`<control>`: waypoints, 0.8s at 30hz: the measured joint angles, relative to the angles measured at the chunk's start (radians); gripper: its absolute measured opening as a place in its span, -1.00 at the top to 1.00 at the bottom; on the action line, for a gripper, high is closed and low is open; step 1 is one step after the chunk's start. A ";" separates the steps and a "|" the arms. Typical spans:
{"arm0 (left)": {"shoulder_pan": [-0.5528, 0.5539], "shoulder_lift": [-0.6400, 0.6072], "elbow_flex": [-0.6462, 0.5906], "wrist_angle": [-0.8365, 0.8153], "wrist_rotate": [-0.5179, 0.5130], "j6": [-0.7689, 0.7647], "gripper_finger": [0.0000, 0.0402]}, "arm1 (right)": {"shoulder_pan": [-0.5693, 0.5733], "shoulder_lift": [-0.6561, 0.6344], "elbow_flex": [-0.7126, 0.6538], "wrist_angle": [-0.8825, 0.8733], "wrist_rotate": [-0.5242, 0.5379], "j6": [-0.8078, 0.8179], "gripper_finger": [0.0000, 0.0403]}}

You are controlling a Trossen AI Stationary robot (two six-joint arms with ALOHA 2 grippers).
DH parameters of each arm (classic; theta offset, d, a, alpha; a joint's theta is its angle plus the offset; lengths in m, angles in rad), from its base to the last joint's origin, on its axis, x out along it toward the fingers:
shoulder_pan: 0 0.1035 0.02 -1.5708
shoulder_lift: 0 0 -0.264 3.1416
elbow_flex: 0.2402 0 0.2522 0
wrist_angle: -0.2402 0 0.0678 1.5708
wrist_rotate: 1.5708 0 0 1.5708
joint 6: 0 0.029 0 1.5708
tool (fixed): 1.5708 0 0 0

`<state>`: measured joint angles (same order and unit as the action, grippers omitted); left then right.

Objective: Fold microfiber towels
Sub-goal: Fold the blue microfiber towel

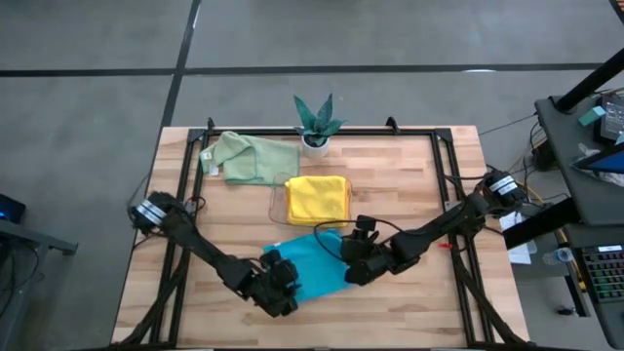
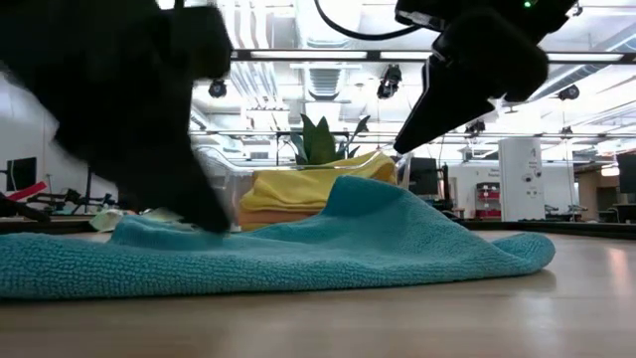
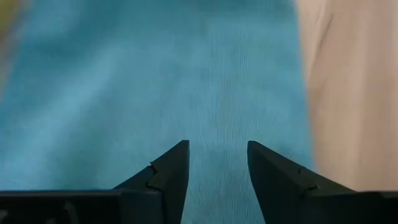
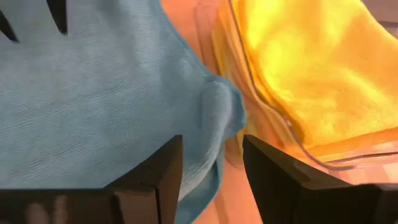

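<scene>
My left gripper (image 3: 217, 168) hangs spread over the teal-blue towel (image 1: 314, 265), holding nothing; my right gripper (image 4: 211, 163), also spread and empty, hovers above its raised corner

From above I see the spread towel (image 1: 314, 265) lying flat on the bench (image 1: 409, 185) near its front edge, about midway across. My left gripper (image 1: 281, 283) sits over that towel's front left part, and my right gripper (image 1: 357, 259) is at its right edge. Just behind the spread towel stands the tray (image 1: 277, 203), with a folded towel (image 1: 318, 198) in it. Behind and to the left of the tray lies a loose towel (image 1: 248, 156). The potted plant (image 1: 316, 125) stands at the bench's back edge, right of that loose towel.
</scene>
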<state>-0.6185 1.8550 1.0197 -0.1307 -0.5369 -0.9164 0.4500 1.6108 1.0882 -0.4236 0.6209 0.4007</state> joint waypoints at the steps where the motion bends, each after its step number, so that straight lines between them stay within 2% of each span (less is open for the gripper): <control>1: 0.001 0.026 0.006 -0.002 0.032 -0.014 0.29 | 0.004 0.000 0.000 0.000 0.000 0.000 0.22; 7: 0.002 0.073 0.020 -0.026 0.099 -0.068 0.42 | 0.008 0.000 0.000 0.002 0.000 0.000 0.23; 14: -0.018 -0.010 0.015 -0.187 0.225 -0.091 0.54 | 0.010 0.000 0.000 0.008 -0.002 0.000 0.24; 18: -0.037 -0.062 0.010 -0.325 0.264 -0.150 0.59 | 0.011 0.000 -0.001 0.010 -0.075 0.001 0.25; 24: -0.049 -0.096 0.008 -0.333 0.254 -0.155 0.60 | 0.023 0.000 -0.021 0.018 -0.153 0.059 0.24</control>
<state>-0.6676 1.7592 1.0275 -0.4633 -0.2832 -1.0714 0.4729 1.6108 1.0670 -0.4053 0.4680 0.4597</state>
